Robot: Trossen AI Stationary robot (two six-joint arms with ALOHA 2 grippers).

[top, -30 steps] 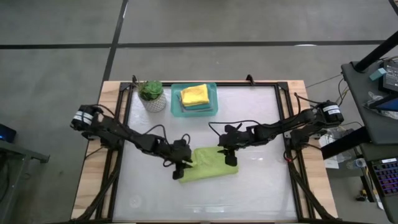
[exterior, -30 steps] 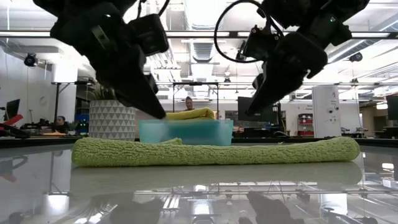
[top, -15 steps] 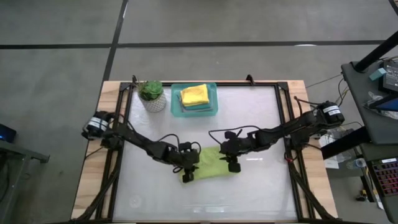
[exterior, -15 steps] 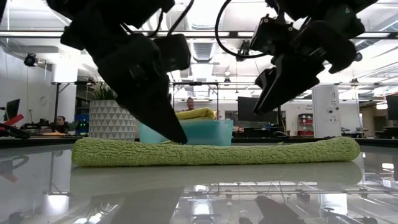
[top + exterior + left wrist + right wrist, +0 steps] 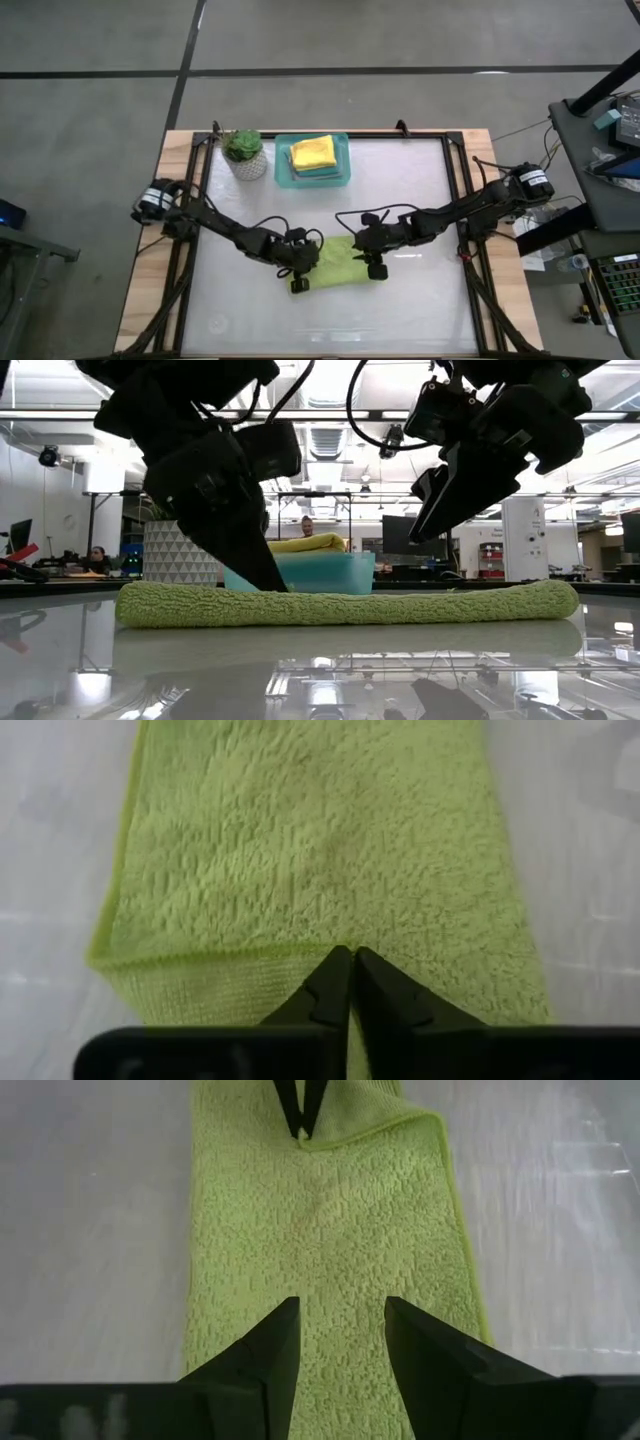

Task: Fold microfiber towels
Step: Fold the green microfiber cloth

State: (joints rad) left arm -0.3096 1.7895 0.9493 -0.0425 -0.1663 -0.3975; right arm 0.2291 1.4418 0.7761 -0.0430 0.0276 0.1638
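- Left gripper point(image 5: 345, 960) is pinching its jaws together right on the hemmed edge of the lime green towel point(image 5: 338, 262), a bit left of frame center in the high view.
- Right gripper point(image 5: 340, 1342) is hanging just above the towel's other end with its fingers spread, nothing between them.
- The towel is lying as a folded strip on the white table point(image 5: 420, 180), a little below mid-frame.
- Yellow towel point(image 5: 313, 152) is sitting in the teal tray point(image 5: 281, 160) near the top, beside a potted plant point(image 5: 243, 152).
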